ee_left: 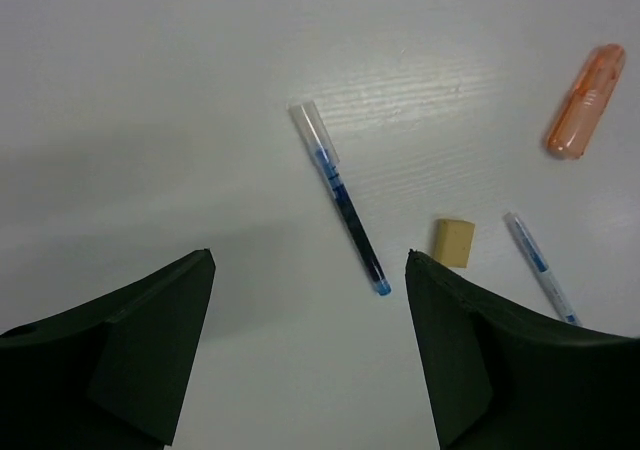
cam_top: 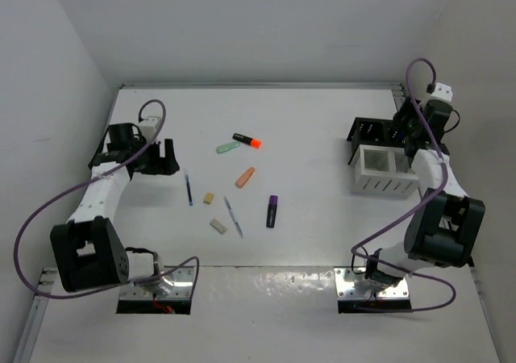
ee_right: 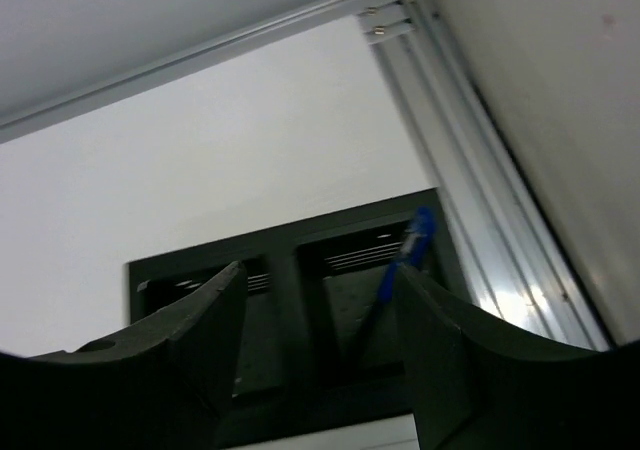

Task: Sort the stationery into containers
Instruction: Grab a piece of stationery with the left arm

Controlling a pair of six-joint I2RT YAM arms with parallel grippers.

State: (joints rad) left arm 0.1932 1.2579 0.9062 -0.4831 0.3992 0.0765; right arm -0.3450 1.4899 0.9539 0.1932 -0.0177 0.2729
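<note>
The stationery lies scattered mid-table: a mint highlighter [cam_top: 227, 148], an orange-tipped black one [cam_top: 247, 141], an orange one [cam_top: 245, 177], a purple-black one [cam_top: 272, 210], two blue pens [cam_top: 189, 189] [cam_top: 233, 216] and two beige erasers [cam_top: 209, 197] [cam_top: 218, 226]. My left gripper [ee_left: 308, 260] is open and empty, just short of the nearer blue pen [ee_left: 343, 203]. At the right stand the white slatted box [cam_top: 387, 172] and the black organiser [ee_right: 291, 232]. My right gripper [ee_right: 320, 270] hangs open over the organiser. A blue pen [ee_right: 405, 250] leans in its right compartment, beside the right finger.
An eraser [ee_left: 453, 242], the second pen [ee_left: 540, 267] and the orange highlighter [ee_left: 585, 101] lie right of the left gripper. The table's metal edge rail [ee_right: 470, 160] and the side wall run close behind the organiser.
</note>
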